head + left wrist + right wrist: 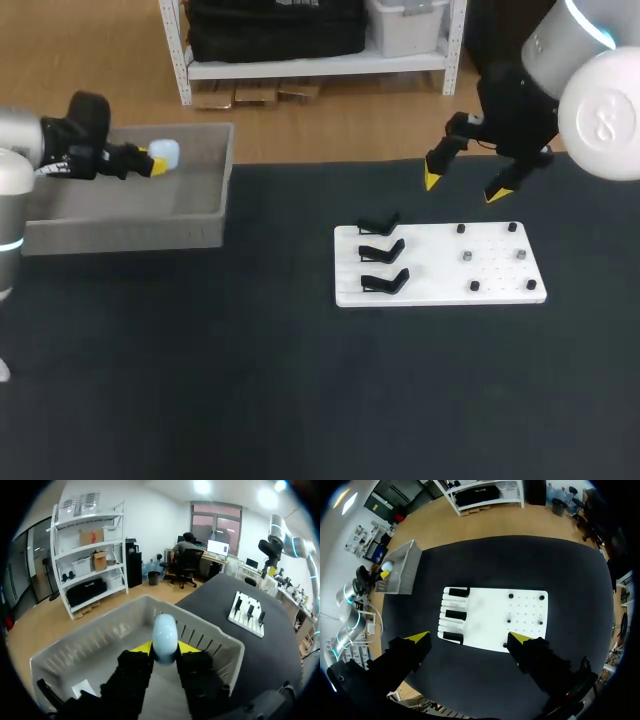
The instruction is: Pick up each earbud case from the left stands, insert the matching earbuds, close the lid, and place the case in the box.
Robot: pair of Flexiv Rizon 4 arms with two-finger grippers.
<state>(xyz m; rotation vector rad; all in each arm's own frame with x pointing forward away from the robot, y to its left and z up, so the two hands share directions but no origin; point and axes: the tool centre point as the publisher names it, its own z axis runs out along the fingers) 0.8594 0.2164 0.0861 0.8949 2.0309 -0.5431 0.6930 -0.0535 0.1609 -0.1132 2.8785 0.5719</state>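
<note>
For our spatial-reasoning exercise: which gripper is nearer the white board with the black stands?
Right. The right gripper hangs open close above the white board; the left gripper is far off at the grey box, shut on the earbud case.

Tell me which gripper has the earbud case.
The left gripper, shut on the pale blue earbud case over the grey box; the right gripper hangs open and empty above the white board.

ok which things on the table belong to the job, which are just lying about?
Job: earbud case in the left fingers; box; black stands; white board; pegs.
Lying about: only a white slip on the box floor.
</note>
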